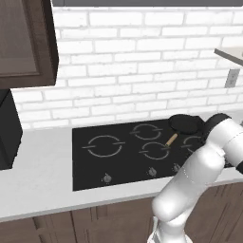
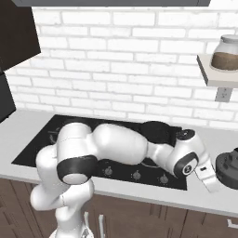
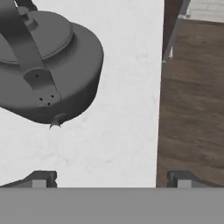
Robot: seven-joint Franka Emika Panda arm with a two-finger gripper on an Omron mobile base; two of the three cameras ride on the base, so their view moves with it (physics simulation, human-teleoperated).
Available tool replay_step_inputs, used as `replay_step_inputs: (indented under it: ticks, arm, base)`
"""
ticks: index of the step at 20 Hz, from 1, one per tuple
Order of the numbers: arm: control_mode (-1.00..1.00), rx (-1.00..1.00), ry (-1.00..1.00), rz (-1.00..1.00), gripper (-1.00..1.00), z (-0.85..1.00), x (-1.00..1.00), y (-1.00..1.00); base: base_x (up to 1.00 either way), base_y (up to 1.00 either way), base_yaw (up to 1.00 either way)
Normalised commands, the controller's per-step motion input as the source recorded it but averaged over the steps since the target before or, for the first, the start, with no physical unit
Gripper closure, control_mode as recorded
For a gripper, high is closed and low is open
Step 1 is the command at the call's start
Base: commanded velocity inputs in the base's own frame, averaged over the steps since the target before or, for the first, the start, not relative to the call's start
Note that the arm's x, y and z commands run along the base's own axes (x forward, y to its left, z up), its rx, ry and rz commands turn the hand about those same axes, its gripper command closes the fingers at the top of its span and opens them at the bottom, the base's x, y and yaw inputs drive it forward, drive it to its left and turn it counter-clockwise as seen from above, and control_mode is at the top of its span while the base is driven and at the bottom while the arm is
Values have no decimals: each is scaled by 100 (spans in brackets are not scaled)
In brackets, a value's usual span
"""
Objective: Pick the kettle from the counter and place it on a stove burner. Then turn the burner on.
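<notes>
The kettle, squat and dark grey with a black arched handle, stands on the pale counter in the upper left of the hand view. It also peeks in at the right edge of the right base view. My gripper is open, fingertips wide apart with nothing between them, short of the kettle and not touching it. In the right base view the gripper hangs low just left of the kettle, near the counter's front edge. The largest stove burner is bare on the left of the cooktop.
A black frying pan with a wooden handle rests on the back right burner. Knobs line the cooktop's front. The counter's front edge drops to the wood floor. A shelf holding a jar hangs above the kettle.
</notes>
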Motion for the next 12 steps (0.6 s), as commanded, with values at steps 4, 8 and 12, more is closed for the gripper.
replay_step_inputs:
  ticks: [4, 8, 12]
  arm:
    - [-100, 6, 6, 0, -100, 18, 5, -28]
    - [-100, 4, 12, 0, -100, 47, 10, -9]
    - [-100, 2, 17, 0, -100, 52, 8, 0]
  base:
    - [0, 0, 0]
    - [0, 0, 0]
    - [0, 0, 0]
